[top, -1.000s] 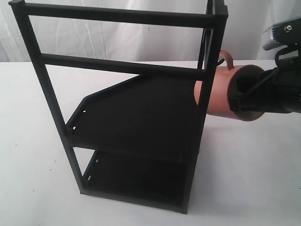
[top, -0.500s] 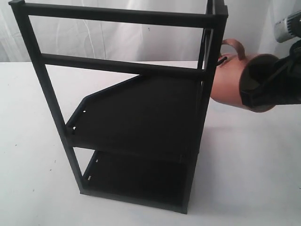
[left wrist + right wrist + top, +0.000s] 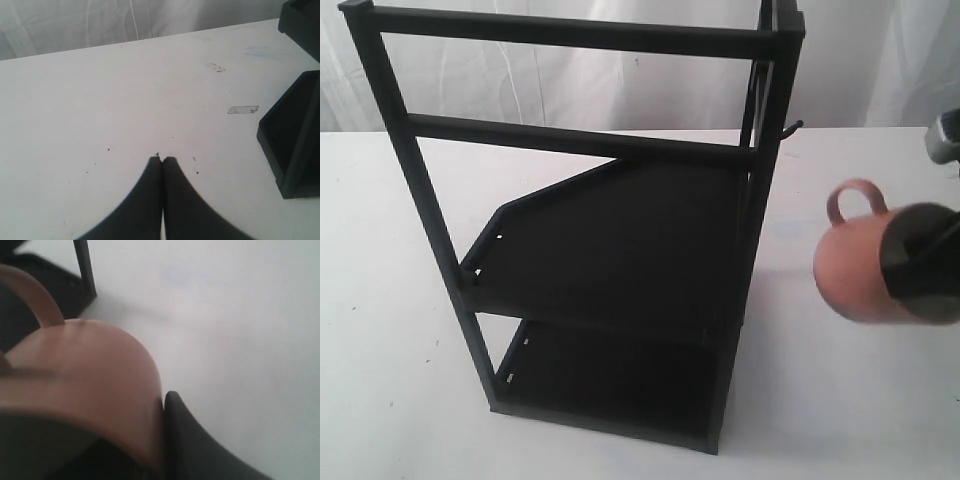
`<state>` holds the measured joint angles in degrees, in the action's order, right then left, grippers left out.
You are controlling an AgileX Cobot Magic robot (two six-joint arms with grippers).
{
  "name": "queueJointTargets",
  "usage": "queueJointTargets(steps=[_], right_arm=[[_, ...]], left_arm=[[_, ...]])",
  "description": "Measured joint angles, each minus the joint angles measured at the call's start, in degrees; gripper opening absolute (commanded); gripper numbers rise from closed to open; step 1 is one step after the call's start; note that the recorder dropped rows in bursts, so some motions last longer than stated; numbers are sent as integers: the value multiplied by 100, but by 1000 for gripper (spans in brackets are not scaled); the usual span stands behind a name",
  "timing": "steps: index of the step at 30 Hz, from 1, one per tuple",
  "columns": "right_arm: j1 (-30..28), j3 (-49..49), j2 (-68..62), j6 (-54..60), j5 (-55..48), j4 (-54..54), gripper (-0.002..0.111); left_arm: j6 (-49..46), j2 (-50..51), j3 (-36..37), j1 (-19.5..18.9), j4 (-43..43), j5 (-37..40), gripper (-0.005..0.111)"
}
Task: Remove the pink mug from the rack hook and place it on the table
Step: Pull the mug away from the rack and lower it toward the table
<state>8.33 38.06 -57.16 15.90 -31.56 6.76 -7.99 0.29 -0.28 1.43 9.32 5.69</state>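
Note:
The pink mug (image 3: 860, 268) hangs in the air right of the rack (image 3: 620, 240), lying sideways with its loop handle up and its mouth facing right. My right gripper (image 3: 926, 266) is shut on the mug's rim, one finger outside the wall and the other inside. In the right wrist view the pink mug (image 3: 85, 370) fills the near side, with one black finger (image 3: 192, 440) of the right gripper (image 3: 162, 412) against its outside. The rack hook (image 3: 790, 128) stands bare. Over the white table (image 3: 125, 100), my left gripper (image 3: 162, 160) is shut and holds nothing.
The rack's two flat shelves and tall posts take up the middle of the table (image 3: 860, 400). A rack post (image 3: 85, 265) stands to the left of the mug. A rack corner (image 3: 290, 135) and a bit of clear tape (image 3: 243, 109) lie beside the left gripper.
The mug's handle has come off the hook. My right gripper has carried the mug to the right and downward, away from the rack post. The left gripper has stayed shut and still.

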Motion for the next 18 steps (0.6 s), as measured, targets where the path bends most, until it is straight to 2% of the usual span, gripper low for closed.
queueJointTargets(steps=[9, 18], right_arm=[[0, 0, 0, -379, -1569, -226, 0], [0, 0, 0, -391, -2237, -154, 0]], left_arm=[[0, 0, 0, 0, 0, 0, 0], [0, 0, 0, 0, 0, 0, 0]])
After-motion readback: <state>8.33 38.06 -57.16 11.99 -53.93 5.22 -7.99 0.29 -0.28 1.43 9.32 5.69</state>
